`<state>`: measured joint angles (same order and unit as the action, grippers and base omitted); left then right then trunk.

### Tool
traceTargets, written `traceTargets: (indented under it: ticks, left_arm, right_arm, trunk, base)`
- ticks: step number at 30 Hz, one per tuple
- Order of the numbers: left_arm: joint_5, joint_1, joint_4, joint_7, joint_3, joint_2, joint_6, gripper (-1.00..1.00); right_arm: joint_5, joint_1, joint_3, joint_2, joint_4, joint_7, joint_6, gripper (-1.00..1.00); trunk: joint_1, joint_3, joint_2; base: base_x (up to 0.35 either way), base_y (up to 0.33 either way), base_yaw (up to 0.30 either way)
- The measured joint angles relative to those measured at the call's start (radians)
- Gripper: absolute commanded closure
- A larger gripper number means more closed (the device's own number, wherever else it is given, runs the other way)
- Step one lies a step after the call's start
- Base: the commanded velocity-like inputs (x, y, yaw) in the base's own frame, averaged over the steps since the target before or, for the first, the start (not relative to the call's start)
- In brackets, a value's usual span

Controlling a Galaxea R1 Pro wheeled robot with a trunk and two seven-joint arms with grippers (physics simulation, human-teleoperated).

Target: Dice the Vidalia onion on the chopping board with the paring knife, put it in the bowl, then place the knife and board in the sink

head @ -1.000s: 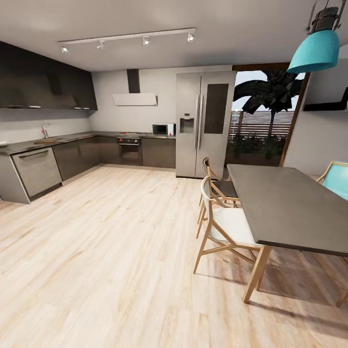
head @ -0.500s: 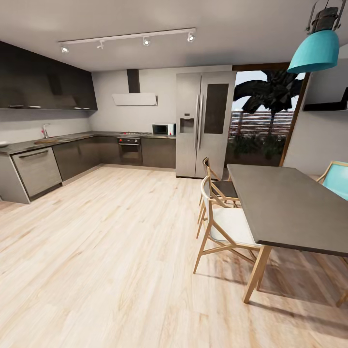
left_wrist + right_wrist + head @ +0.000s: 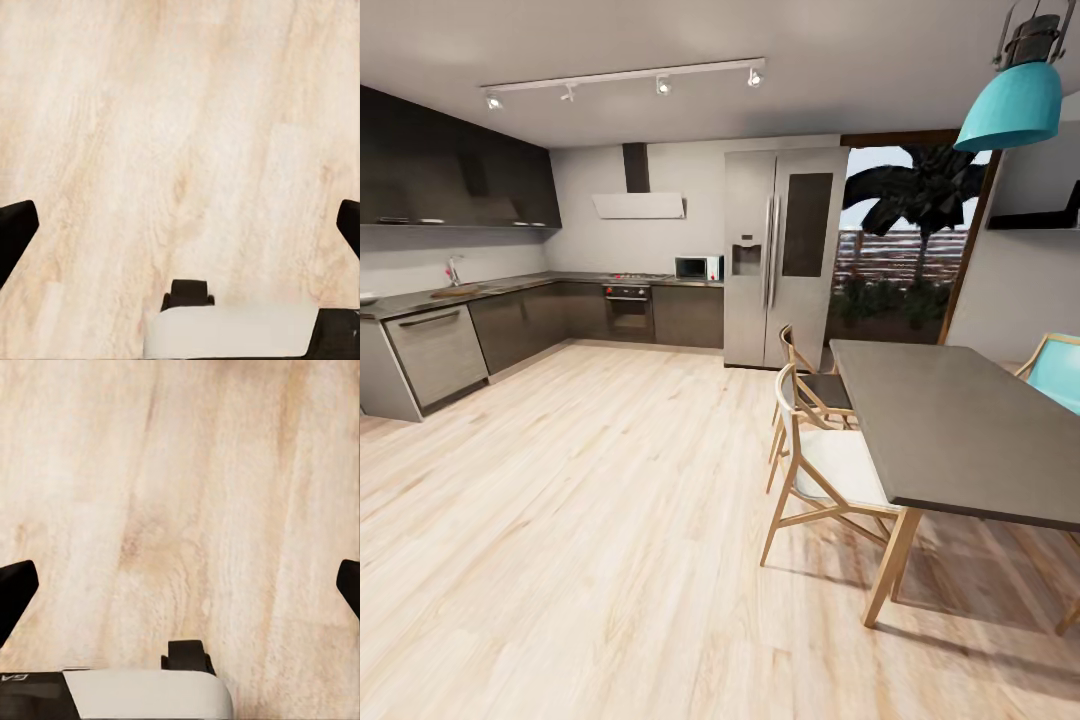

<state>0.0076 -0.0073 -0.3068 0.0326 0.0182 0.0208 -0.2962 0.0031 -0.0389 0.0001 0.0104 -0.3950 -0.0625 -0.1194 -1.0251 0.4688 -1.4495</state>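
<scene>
The sink's faucet (image 3: 452, 270) stands far off at the left wall on the grey tabletop (image 3: 510, 284); a brown chopping board (image 3: 455, 292) lies just beside it, too small to detail. Dark cabinets (image 3: 510, 325) run below, toward the oven (image 3: 628, 312) and steel refrigerator (image 3: 784, 255). A dining table (image 3: 960, 430) with wooden chairs (image 3: 825, 470) stands near right. Left tool (image 3: 180, 225) and right tool (image 3: 180, 585) each hang spread wide, empty, over the pale wood floor (image 3: 610, 520).

No visible change anywhere.
</scene>
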Motion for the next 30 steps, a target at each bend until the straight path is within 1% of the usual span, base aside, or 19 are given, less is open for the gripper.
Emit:
traceTargets:
  ticks: [3, 4, 5, 6, 8, 15, 20, 25, 30]
  left_arm:
    - [0.001, 0.0, -0.063, 0.047, 0.001, -0.002, -0.001, -1.0]
    - [0.002, 0.0, -0.096, 0.075, 0.001, -0.002, -0.001, -1.0]
    - [0.002, 0.0, -0.113, 0.088, 0.002, -0.003, -0.002, -1.0]
    - [0.002, 0.0, -0.15, 0.112, 0.001, -0.003, -0.005, -1.0]
    - [0.002, 0.0, -0.174, 0.125, 0.001, -0.003, -0.01, -1.0]
    - [0.003, 0.0, -0.192, 0.137, -0.002, -0.004, -0.016, -1.0]
    - [0.003, 0.0, -0.183, 0.137, -0.002, -0.001, -0.017, -1.0]
    - [0.002, 0.0, -0.161, 0.137, -0.001, 0.0, -0.017, -1.0]
    - [0.002, 0.0, -0.158, 0.137, -0.001, -0.001, -0.017, -1.0]
  right_arm:
    - [0.0, 0.0, 0.0, 0.0, -0.072, -0.004, 0.001, -1.0]
    - [0.0, 0.0, 0.0, 0.0, -0.113, -0.008, 0.002, -1.0]
    - [0.0, 0.0, 0.0, 0.0, -0.135, -0.011, 0.002, -1.0]
    - [0.0, 0.0, 0.0, -0.001, -0.181, -0.015, 0.001, -1.0]
    - [0.0, 0.0, 0.0, -0.001, -0.208, -0.017, -0.002, -1.0]
    - [0.0, 0.0, 0.002, 0.0, -0.229, -0.019, -0.013, -1.0]
    - [0.0, 0.0, 0.002, 0.0, -0.227, -0.02, -0.046, -1.0]
    - [0.0, 0.0, 0.001, -0.001, -0.226, -0.021, -0.055, -1.0]
    - [0.0, 0.0, 0.001, -0.001, -0.225, -0.021, -0.057, -1.0]
  trunk:
    - [0.0, 0.0, 0.0]
    - [0.0, 0.0, 0.0]
    - [0.0, 0.0, 0.0]
    - [0.0, 0.0, 0.0]
    - [0.0, 0.0, 0.0]
    - [0.0, 0.0, 0.0]
    - [0.0, 0.0, 0.0]
    - [0.0, 0.003, 0.0]
    - [0.0, 0.007, 0.0]
  base:
    - [0.0, 0.0, 0.0]
    - [0.0, 0.0, 0.0]
    - [0.0, 0.0, 0.0]
    - [0.0, 0.0, 0.0]
    - [0.0, 0.0, 0.0]
    - [0.0, 0.0, 0.0]
    - [0.0, 0.0, 0.03]
    - [0.054, 0.0, 0.138]
    - [0.233, 0.0, 0.214]
